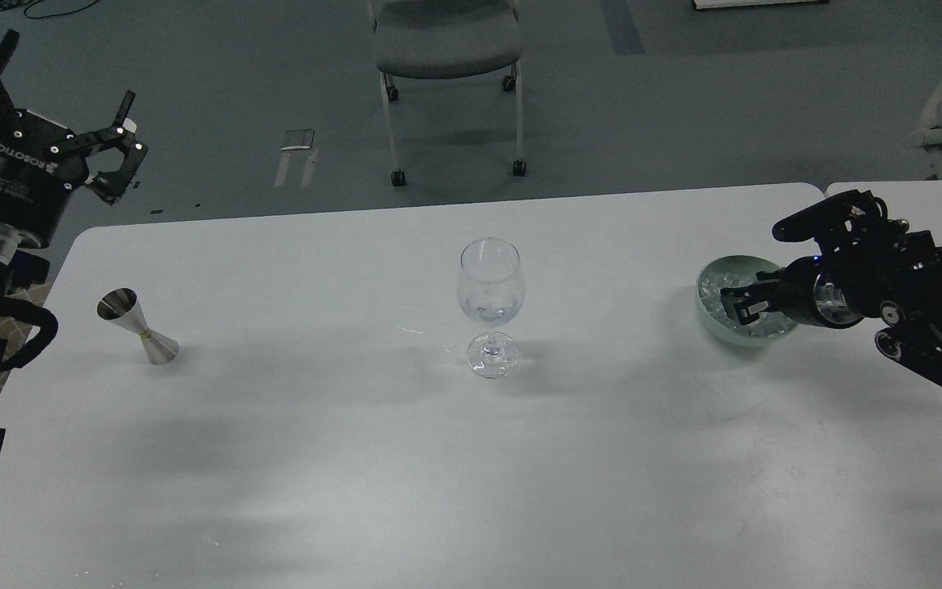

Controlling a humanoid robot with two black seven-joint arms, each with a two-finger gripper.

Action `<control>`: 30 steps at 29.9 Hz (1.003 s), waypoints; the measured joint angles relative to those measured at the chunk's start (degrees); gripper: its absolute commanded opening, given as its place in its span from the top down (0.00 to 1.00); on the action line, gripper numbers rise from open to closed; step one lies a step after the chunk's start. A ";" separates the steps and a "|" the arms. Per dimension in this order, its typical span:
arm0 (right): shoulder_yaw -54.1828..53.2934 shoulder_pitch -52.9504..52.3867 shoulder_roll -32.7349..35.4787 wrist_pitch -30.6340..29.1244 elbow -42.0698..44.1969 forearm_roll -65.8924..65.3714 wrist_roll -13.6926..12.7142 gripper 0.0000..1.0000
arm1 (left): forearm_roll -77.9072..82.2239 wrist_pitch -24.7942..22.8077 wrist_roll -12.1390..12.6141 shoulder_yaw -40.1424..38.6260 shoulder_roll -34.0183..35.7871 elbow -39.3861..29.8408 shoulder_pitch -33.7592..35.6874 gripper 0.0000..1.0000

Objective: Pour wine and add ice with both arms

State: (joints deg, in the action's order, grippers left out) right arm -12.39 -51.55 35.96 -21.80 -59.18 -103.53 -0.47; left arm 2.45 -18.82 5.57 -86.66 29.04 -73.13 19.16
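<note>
table (356, 458) white | wine glass (491, 304) clear, colourless | jigger (137, 325) silver, thin gold band at waist | bowl (712, 278) pale green | ice (715, 288) whitish, glinting | arms (921, 286) black, silver rings | chair (446, 37) grey | floor (217, 90) dark grey-green

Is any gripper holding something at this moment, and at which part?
The left gripper is open and empty. The right gripper reaches into the bowl of ice; whether it grips a cube cannot be told.
</note>
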 measured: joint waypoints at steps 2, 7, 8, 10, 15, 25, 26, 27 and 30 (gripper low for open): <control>0.00 -0.12 0.01 -0.03 0.02 0.00 -0.23 0.72 | 0.00 0.00 0.00 0.00 0.00 0.01 0.08 0.02; 0.00 -0.21 0.01 -0.36 0.03 0.07 -0.33 0.78 | 0.00 0.01 0.00 0.00 0.01 0.01 0.13 0.02; 0.00 -0.23 0.01 -0.39 0.03 0.08 -0.33 0.79 | 0.00 0.01 0.00 0.00 0.01 0.01 0.13 0.02; 0.00 -0.25 0.01 -0.45 0.03 0.09 -0.33 0.82 | 0.00 0.01 0.04 0.00 0.01 0.01 0.13 0.02; 0.00 -0.34 0.01 -0.52 -0.21 0.16 -0.33 0.92 | 0.00 0.01 0.05 0.00 0.01 0.01 0.13 0.02; -0.03 -0.67 0.37 -0.53 -1.06 0.37 0.15 1.00 | 0.01 0.01 0.14 -0.01 0.14 0.01 0.09 0.02; -0.06 -0.77 0.77 -0.53 -1.43 0.44 0.23 1.00 | 0.02 0.01 0.16 -0.02 0.17 0.01 0.09 0.02; -0.12 -0.88 1.14 -0.53 -1.71 0.47 0.26 1.00 | 0.02 0.01 0.19 -0.04 0.23 0.01 0.09 0.02; -0.38 -1.60 3.46 -0.53 -3.69 0.64 0.34 1.00 | 0.02 0.01 0.22 -0.08 0.44 0.01 0.09 0.02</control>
State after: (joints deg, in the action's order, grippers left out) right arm -12.78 -53.15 39.42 -22.33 -62.87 -102.89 -0.13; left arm 2.47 -18.81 5.79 -86.74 29.47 -73.12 19.25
